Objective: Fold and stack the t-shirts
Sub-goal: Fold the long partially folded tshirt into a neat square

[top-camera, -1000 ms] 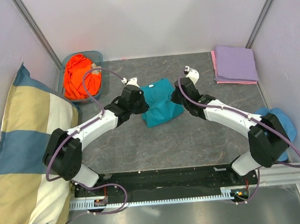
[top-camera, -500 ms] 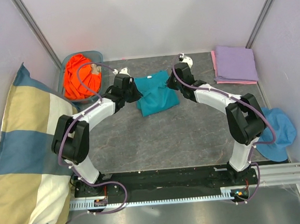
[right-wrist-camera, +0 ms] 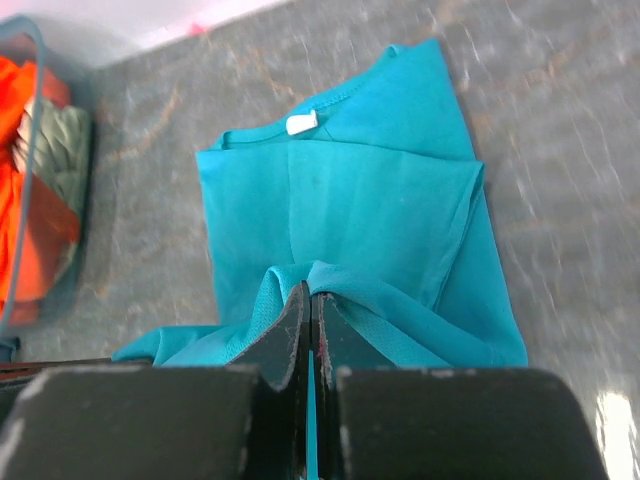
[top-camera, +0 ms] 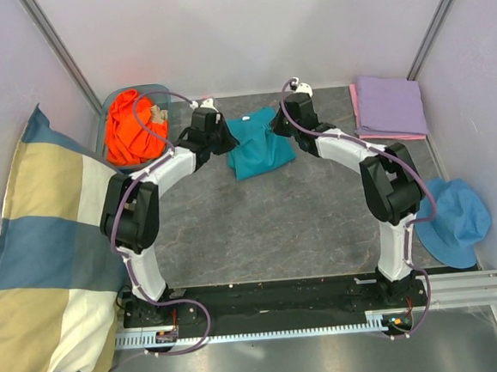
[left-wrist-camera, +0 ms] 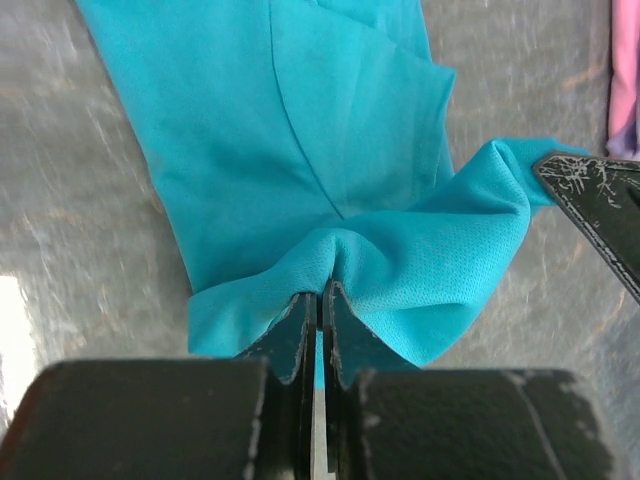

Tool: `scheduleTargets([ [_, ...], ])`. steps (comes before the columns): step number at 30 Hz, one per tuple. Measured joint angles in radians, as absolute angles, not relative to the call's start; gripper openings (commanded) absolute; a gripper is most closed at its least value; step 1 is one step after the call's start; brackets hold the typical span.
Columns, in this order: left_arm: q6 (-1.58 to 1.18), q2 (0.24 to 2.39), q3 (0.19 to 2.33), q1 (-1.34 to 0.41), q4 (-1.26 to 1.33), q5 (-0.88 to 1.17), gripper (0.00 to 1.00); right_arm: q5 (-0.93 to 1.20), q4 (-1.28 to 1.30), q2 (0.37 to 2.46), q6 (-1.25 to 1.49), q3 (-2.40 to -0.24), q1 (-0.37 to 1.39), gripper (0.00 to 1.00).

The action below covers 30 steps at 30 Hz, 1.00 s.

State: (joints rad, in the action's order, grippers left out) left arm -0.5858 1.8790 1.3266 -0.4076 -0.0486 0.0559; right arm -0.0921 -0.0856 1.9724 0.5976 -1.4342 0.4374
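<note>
The teal t-shirt (top-camera: 258, 148) lies bunched at the far middle of the table, part of it folded over itself. My left gripper (top-camera: 224, 141) is shut on its left edge, with cloth pinched between the jaws (left-wrist-camera: 322, 292). On the shirt's right edge my right gripper (top-camera: 276, 126) is shut, the fabric gathered at the tips (right-wrist-camera: 309, 292). In the right wrist view the teal t-shirt (right-wrist-camera: 340, 190) shows its collar and white label (right-wrist-camera: 300, 122). An orange t-shirt (top-camera: 132, 126) fills the bin at the back left. A folded lavender t-shirt (top-camera: 390, 104) rests on a pink one (top-camera: 355, 109) at the back right.
The blue-grey bin (top-camera: 162, 93) stands close to my left arm. A blue bucket hat (top-camera: 460, 221) lies at the right edge. A big checked pillow (top-camera: 39, 254) leans along the left wall. Both arms reach far across the grey table (top-camera: 269, 227).
Both grippers have moved toward the back of the table, carrying the teal shirt's pinched edge with them. The shirt now sits farther back and is more compact.
</note>
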Motion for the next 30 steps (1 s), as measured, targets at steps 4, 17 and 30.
scheduleTargets([
  [4, -0.586, 1.936, 1.406, -0.369, -0.046, 0.082, 0.02, -0.042, -0.11, 2.052, 0.58, -1.529, 0.414, 0.0],
  [17, -0.611, 1.914, 1.242, -0.381, 0.043, 0.221, 0.02, 0.034, -0.125, 1.903, 0.584, -1.238, 0.395, 0.0],
  [30, -0.656, 1.466, 0.772, -0.616, 0.042, 0.257, 0.02, 0.017, 0.07, 1.217, 0.702, -0.716, 0.516, 0.0],
])
